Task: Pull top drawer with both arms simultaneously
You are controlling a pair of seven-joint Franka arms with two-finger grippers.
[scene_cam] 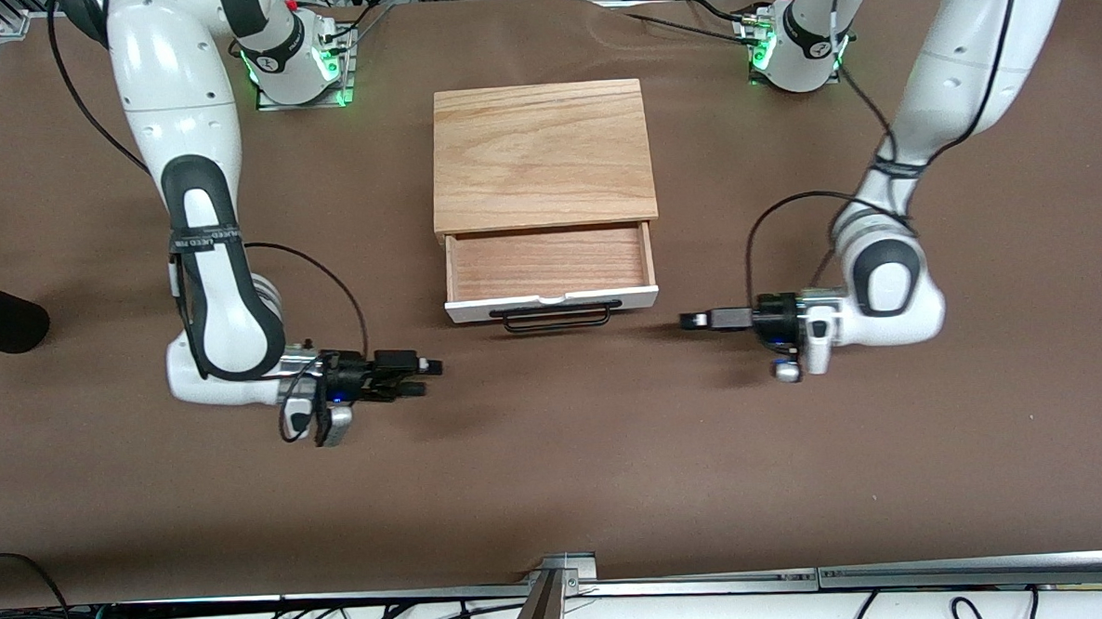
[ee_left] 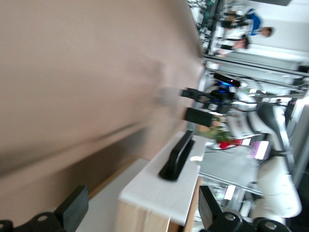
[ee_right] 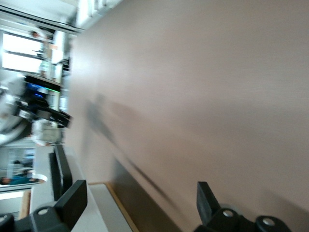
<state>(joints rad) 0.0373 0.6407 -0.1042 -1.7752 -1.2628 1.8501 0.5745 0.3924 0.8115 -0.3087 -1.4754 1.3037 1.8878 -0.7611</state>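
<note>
A light-wood box (scene_cam: 541,152) sits in the middle of the brown table (scene_cam: 558,477), between the two arms' bases, and its top drawer (scene_cam: 549,265) is pulled out toward the front camera, showing a bare reddish-tan inside; the drawer's white front panel (scene_cam: 552,303) carries a thin black bar handle (scene_cam: 553,316) that juts out toward the camera. The left arm (scene_cam: 934,135) reaches down from its base and bends, so that the left hand (scene_cam: 693,320) hangs well above the table toward the left arm's end of the drawer front, pointing at the handle but apart from it; from its wrist camera the two black fingers (ee_left: 72,209) stand wide apart with nothing between them, and the white panel (ee_left: 166,191) and handle (ee_left: 177,155) show between them. The right arm (scene_cam: 198,223) comes down the same way at its own end, and the right hand (scene_cam: 428,375) hovers well above the table, near the drawer's corner yet clear of it; its fingers (ee_right: 72,203) also stand wide with nothing held
</note>
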